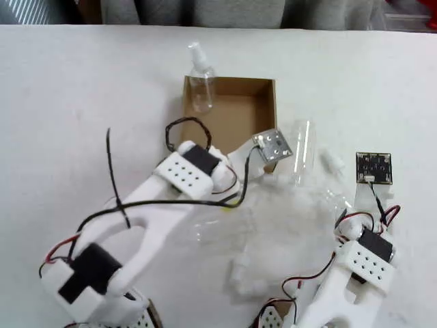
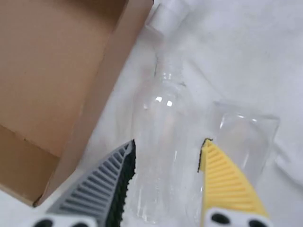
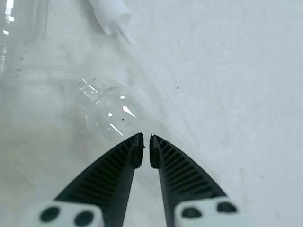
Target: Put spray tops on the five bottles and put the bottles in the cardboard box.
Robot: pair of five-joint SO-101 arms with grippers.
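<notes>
My left gripper (image 2: 165, 153) is open, its grey and yellow fingers on either side of a clear capless bottle (image 2: 158, 137) lying beside the cardboard box (image 2: 57, 71). A second clear bottle (image 2: 244, 135) lies next to the yellow finger. A white spray top (image 2: 168, 12) rests past the bottle's neck. My right gripper (image 3: 145, 151) is shut, its black fingertips just over another clear bottle (image 3: 102, 106) with an open threaded neck. Beyond it lies a spray top (image 3: 111, 12) with its dip tube. One capped bottle (image 1: 201, 78) is in the box (image 1: 235, 113).
Several clear bottles lie on the white table between the arms, one (image 1: 304, 154) right of the box and one (image 1: 218, 229) nearer the front. A loose spray top (image 1: 332, 160) lies by the right arm. Another bottle (image 3: 16, 33) edges the right wrist view.
</notes>
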